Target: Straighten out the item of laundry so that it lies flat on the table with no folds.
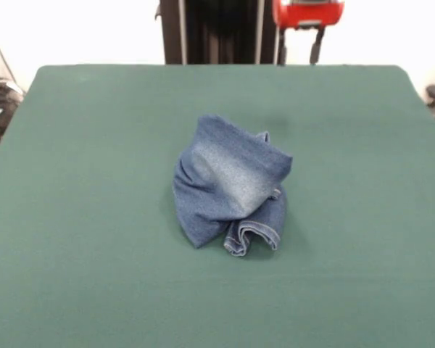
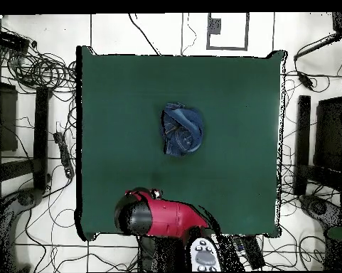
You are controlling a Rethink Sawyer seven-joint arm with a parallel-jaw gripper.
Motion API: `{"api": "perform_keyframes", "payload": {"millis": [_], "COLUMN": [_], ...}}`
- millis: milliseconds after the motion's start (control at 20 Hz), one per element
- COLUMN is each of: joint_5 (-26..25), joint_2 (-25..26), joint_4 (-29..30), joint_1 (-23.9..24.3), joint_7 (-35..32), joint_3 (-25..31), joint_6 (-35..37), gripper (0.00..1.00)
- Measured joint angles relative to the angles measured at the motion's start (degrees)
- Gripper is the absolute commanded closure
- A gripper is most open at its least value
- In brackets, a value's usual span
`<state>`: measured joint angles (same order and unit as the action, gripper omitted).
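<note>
Front view: jeans (image 1: 228,190) sit bunched mid-bench (image 1: 94,217), cuff curled at the near edge, nothing flattened yet, w/ gripper (image 1: 299,47) drawn back at the far edge, jaws apart & empty; next move prob. needs a reach down to pinch that cuff.

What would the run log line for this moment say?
blue denim jeans: crumpled heap, mid-table | dark green cloth table: jeans only | tool: raised at far edge, clear of jeans | task: not done

Tangled cables (image 2: 38,67) on tiled floor (image 2: 152,32), black equipment stands (image 2: 301,142) at both sides
</note>
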<state>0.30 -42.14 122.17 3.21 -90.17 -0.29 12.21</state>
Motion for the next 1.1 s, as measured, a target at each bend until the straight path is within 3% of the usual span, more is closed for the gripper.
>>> {"api": "perform_keyframes", "payload": {"millis": [450,1100], "joint_5": [0.0,0.0], "joint_2": [6.5,5.8], "joint_4": [-0.5,-7.5], "joint_1": [-0.7,-1.6], "joint_7": [0.0,0.0], "joint_3": [-0.1,-0.2], "joint_6": [-1.1,9.5], "gripper": [0.00,0.00]}}
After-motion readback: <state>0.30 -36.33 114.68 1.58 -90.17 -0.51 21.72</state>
